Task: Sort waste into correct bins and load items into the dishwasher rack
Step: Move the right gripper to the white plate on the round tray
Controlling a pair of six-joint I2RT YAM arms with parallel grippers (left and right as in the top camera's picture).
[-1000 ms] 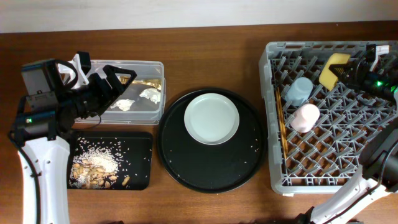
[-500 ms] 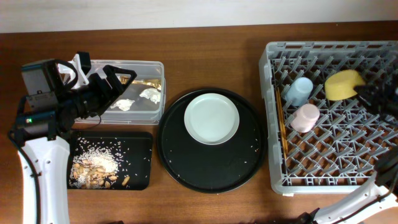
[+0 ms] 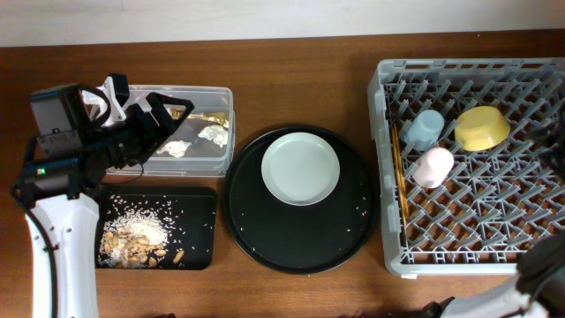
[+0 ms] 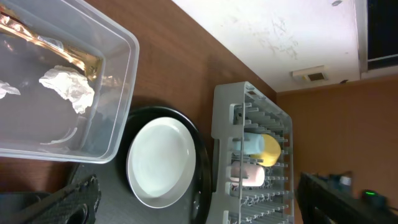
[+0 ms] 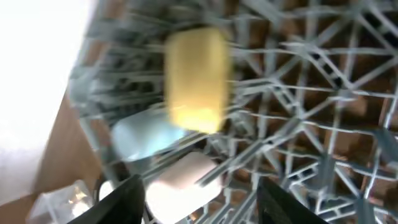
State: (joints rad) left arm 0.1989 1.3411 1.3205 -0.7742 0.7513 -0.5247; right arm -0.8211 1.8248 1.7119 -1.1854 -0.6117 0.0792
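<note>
Sitting tilted in rack (image 3: 468, 238): yellow bowl (image 3: 482, 127) beside blue cup (image 3: 425, 129). Right hand (image 5: 200, 194) wide, empty. Left hand (image 4: 205, 202) wide, by clear tub (image 3: 222, 95).

Wooden table (image 3: 291, 79), tub (image 3: 181, 88), black tray (image 3: 199, 221), round tray (image 3: 300, 238), rack (image 3: 459, 238)

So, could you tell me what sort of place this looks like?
Probably a mock dish-clearing station, not a real kitchen: a wooden table, a rack on it holding a blue cup, pink cup and bowl, plus a tub of tissue and a tray of food scraps.
</note>
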